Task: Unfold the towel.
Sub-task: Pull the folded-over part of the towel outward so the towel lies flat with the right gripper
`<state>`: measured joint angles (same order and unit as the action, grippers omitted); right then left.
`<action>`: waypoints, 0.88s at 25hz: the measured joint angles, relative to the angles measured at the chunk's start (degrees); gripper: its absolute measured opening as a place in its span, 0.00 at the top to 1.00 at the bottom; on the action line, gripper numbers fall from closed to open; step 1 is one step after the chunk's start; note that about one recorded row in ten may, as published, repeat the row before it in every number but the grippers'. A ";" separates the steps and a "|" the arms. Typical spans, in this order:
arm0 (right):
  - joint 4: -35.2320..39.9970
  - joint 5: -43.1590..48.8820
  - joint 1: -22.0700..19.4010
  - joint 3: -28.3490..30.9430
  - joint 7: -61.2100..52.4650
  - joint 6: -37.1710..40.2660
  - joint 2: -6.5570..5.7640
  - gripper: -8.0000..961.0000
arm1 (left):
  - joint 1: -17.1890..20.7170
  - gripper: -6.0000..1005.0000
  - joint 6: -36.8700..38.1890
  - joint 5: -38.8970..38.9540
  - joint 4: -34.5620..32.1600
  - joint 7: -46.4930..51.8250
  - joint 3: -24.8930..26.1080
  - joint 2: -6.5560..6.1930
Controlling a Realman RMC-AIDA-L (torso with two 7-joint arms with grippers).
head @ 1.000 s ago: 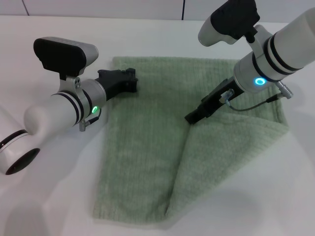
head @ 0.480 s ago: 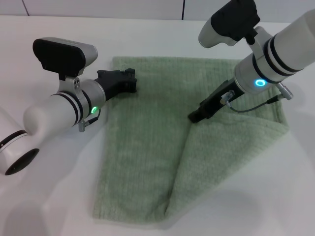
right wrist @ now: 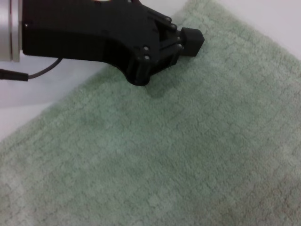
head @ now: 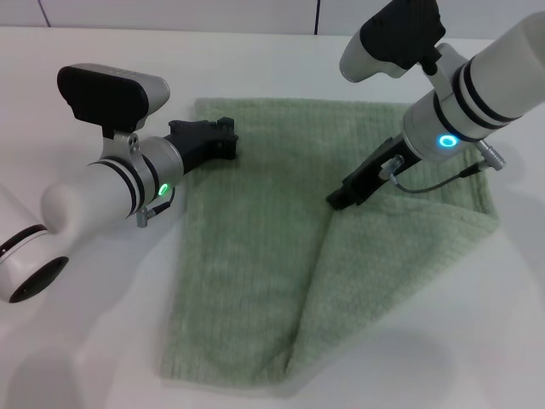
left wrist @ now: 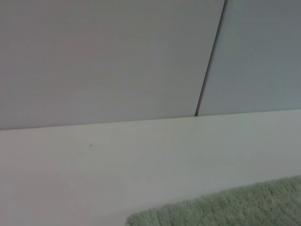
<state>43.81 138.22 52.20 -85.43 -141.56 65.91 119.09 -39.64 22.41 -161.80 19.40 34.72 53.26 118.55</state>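
Green towel (head: 255, 256) on white table (head: 102, 324)

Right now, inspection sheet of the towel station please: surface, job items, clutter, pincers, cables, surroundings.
Surface: white table, bare around the cloth.
Job's things: towel, pale green, lying flat but still partly folded; its near right corner is turned over into a triangular flap.
Clutter: nothing seen.
Pincers: left pincer low at the towel's far left edge; right pincer tip down at the flap's upper end. Left shut; open or shut not discernible on the right.
Cables: thin black wire looping beside the right wrist, above the towel.
Surroundings: pale wall panels with a dark seam behind the table.
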 joint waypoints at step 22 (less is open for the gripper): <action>-0.04 0.05 0.88 0.00 0.50 0.50 0.00 0.65 | 0.03 0.97 0.09 0.08 0.02 0.00 0.09 -0.07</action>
<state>43.77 138.27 53.08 -85.43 -141.06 66.42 119.09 -39.61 22.49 -161.72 19.42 34.72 53.35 118.48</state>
